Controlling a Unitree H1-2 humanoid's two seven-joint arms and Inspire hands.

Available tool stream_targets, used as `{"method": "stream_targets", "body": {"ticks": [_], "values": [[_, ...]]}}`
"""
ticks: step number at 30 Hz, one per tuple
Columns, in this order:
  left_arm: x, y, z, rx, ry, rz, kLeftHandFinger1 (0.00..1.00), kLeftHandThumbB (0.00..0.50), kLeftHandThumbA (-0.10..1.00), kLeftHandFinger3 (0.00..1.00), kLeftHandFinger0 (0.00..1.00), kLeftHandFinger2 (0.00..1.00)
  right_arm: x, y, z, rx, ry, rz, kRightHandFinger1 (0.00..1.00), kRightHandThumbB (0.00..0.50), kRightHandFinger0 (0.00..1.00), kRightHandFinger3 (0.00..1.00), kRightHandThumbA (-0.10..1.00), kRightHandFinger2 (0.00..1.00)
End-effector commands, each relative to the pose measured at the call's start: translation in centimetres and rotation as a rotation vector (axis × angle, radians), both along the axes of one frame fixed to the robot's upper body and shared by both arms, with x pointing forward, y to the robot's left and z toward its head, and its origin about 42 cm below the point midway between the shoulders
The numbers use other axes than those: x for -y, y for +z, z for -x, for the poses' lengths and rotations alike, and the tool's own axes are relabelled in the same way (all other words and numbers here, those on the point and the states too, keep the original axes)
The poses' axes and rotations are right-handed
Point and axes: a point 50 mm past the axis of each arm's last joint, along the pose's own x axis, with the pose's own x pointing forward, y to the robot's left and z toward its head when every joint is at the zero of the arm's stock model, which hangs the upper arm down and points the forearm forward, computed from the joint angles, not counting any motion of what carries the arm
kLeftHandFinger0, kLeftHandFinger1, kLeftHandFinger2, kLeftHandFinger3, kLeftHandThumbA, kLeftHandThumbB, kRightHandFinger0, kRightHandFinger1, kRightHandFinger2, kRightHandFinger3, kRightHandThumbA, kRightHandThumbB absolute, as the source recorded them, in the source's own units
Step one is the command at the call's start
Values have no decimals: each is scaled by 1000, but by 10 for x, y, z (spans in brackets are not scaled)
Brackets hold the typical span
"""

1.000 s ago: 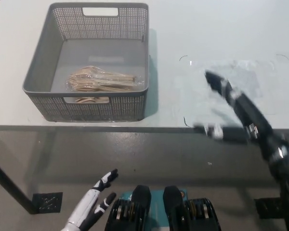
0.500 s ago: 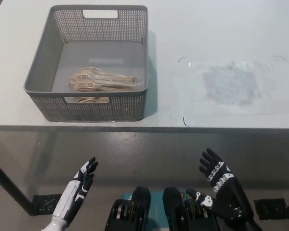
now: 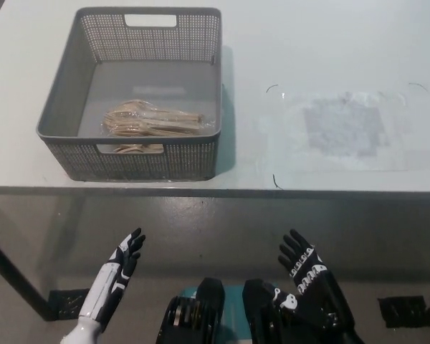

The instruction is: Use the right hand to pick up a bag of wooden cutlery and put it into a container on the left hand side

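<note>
A steep downward view shows a white table (image 3: 330,43) filling the upper half of the scene, with a grey floor (image 3: 215,222) below its near edge. On the table's left side stands a grey perforated plastic basket (image 3: 150,161), roughly square, with a slot handle (image 3: 150,20) cut into its far wall. Inside the basket, on its floor and close to the near wall, lies the bag of wooden cutlery (image 3: 154,120): a clear packet of pale wooden utensils, lying flat with its length running left to right. To the right of the basket, well apart from it, a rectangular patch (image 3: 344,129) on the tabletop looks scuffed and greyish, with thin dark marks near its corners. Both robot hands are below the table's near edge, over the floor and touching nothing. The black right hand (image 3: 312,287) is at the lower right of centre, its back towards the camera, fingers (image 3: 290,247) spread wide and pointing up towards the table, with nothing in its grasp. The white left hand (image 3: 115,276) rests at the lower left, fingers extended and loosely together, likewise empty.
</note>
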Motion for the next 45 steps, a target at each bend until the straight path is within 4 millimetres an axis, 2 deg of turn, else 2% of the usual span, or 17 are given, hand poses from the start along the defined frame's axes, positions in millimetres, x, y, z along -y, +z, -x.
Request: {"method": "stream_targets", "body": {"ticks": [1, 3, 9, 13, 15, 18, 22, 23, 28, 32, 40, 45], "values": [[4, 9, -10, 48, -22, 52, 1000, 394, 1000, 1000, 1000, 1000, -7, 15, -11, 106, -23, 30, 1000, 114, 1000, 1000, 1000, 1000], [5, 8, -10, 42, -31, 62, 1000, 393, 1000, 1000, 1000, 1000, -7, 15, -12, 112, -24, 38, 1000, 109, 1000, 1000, 1000, 1000], [10, 5, -6, 16, -64, 98, 1000, 342, 1000, 1000, 1000, 1000, -8, 16, -13, 119, -24, 53, 1000, 107, 1000, 1000, 1000, 1000], [12, 5, -6, 11, -68, 110, 1000, 336, 1000, 1000, 1000, 1000, -8, 16, -14, 132, -34, 73, 1000, 114, 1000, 1000, 1000, 1000], [12, 5, -6, 8, -72, 112, 1000, 311, 1000, 1000, 1000, 1000, -8, 17, -15, 134, -33, 77, 1000, 118, 1000, 1000, 1000, 1000], [13, 5, -6, 1, -81, 121, 1000, 306, 1000, 1000, 1000, 1000, -8, 18, -16, 137, -28, 82, 1000, 111, 1000, 1000, 1000, 1000], [18, 3, -5, -9, -101, 123, 1000, 333, 1000, 1000, 1000, 1000, -7, 20, -18, 140, -22, 83, 1000, 110, 1000, 1000, 1000, 1000], [20, 1, -5, -13, -110, 108, 1000, 355, 1000, 1000, 1000, 1000, -7, 20, -18, 145, -22, 90, 1000, 80, 1000, 1000, 1000, 1000], [26, -1, -1, -12, -136, 83, 1000, 335, 1000, 1000, 1000, 1000, -8, 19, -18, 144, -20, 97, 1000, 55, 1000, 1000, 1000, 1000], [27, -3, -1, -18, -149, 78, 1000, 365, 1000, 1000, 1000, 1000, -9, 19, -20, 144, -18, 104, 1000, 41, 1000, 1000, 1000, 1000], [28, -3, -3, -16, -156, 71, 1000, 371, 1000, 1000, 1000, 1000, -10, 20, -22, 148, -17, 123, 1000, 1, 1000, 1000, 1000, 1000], [27, -2, -4, -10, -155, 64, 1000, 377, 1000, 1000, 1000, 1000, -11, 20, -23, 143, -13, 124, 1000, 0, 1000, 1000, 1000, 1000]]}}
